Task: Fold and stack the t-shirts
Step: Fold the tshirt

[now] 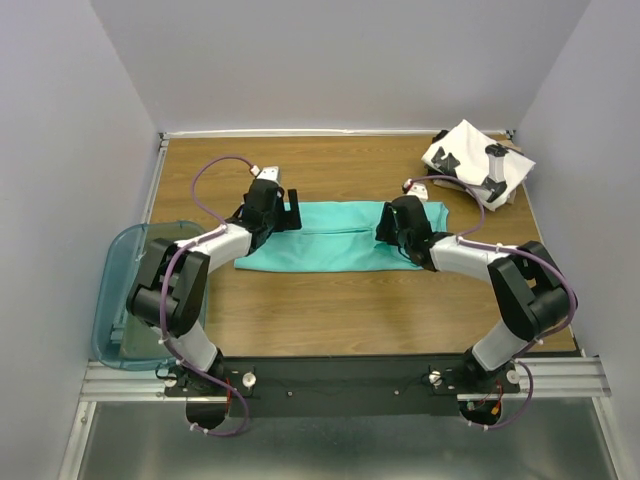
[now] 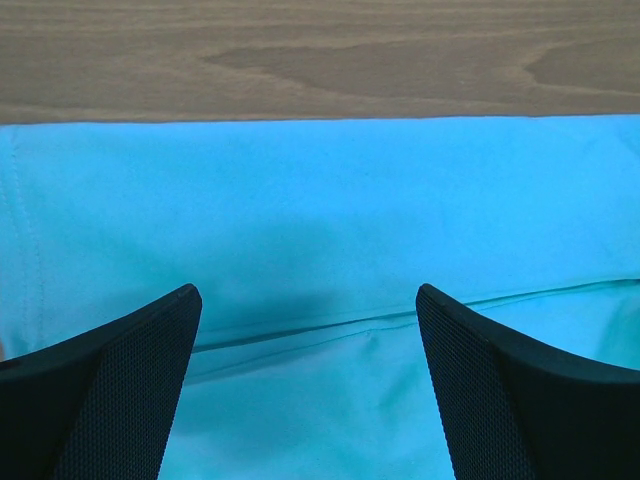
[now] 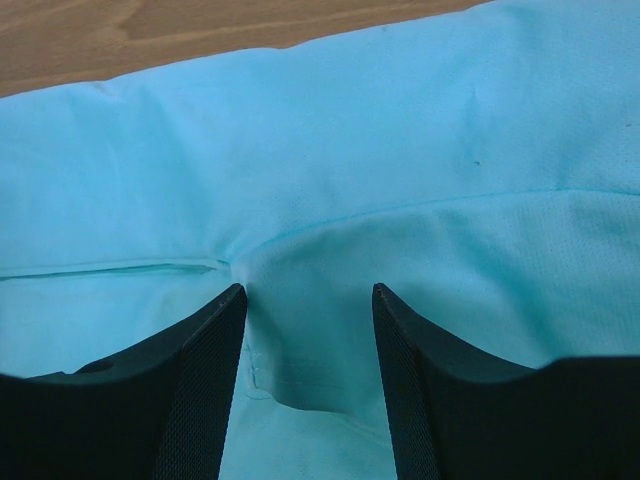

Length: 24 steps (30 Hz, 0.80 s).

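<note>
Translucent teal plastic bin [image 1: 115, 300] sits at the wooden desk's [image 1: 330, 310] near left edge. Left gripper [image 2: 310, 385] is spread wide and empty over one end of the folded plain teal t-shirt [image 1: 335, 240]. Right gripper [image 3: 310, 370] is parted more narrowly, straddling a raised fold at the other end. Folded white, black-blotched t-shirt [image 1: 470, 160] lies in the far right corner, well apart.

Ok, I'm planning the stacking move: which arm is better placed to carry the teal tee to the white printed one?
Right, probably. The right gripper is at the right end of the teal tee, nearest the white printed tee at far right; the left gripper is at the opposite end.
</note>
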{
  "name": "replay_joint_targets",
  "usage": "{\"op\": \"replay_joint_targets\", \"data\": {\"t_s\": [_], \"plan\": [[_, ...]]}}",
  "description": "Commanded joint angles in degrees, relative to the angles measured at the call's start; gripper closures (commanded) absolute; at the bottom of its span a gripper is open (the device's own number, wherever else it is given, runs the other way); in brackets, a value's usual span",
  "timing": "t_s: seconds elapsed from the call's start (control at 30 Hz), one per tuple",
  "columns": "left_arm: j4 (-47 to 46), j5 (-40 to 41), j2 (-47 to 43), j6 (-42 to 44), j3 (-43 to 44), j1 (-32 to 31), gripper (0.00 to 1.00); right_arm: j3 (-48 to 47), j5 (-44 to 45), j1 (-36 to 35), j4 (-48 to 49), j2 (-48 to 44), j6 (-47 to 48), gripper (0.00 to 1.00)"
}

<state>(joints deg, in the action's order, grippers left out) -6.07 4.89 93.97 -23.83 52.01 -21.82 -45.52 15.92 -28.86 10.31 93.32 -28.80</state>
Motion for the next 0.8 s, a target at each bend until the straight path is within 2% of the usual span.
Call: {"op": "replay_joint_targets", "data": {"t_s": [0.0,0.27,0.43,0.63,0.77], "plan": [[-3.08,-0.23,4.10,-1.03,-0.94,-0.24,0.05,1.83,3.06,0.47,-0.11,0.64,-1.52,0.40],[-3.43,-2.60,7.54,-2.97,-3.58,-0.41,0.06,2.80,2.19,0.56,-0.11,2.39,-1.62,0.40],[-3.86,-2.42,5.26,-3.85,-6.56,-1.29,0.06,1.84,-1.76,0.56,-0.11,5.02,-1.18,0.40],[-3.51,-0.93,3.24,-5.87,-9.38,-3.40,0.05,-0.09,-2.39,0.65,-1.25,8.10,-0.65,0.40],[-3.69,-0.67,-0.80,-8.94,-14.56,-4.98,0.06,-2.99,-2.30,0.56,-3.44,10.12,0.40,0.39]]}}
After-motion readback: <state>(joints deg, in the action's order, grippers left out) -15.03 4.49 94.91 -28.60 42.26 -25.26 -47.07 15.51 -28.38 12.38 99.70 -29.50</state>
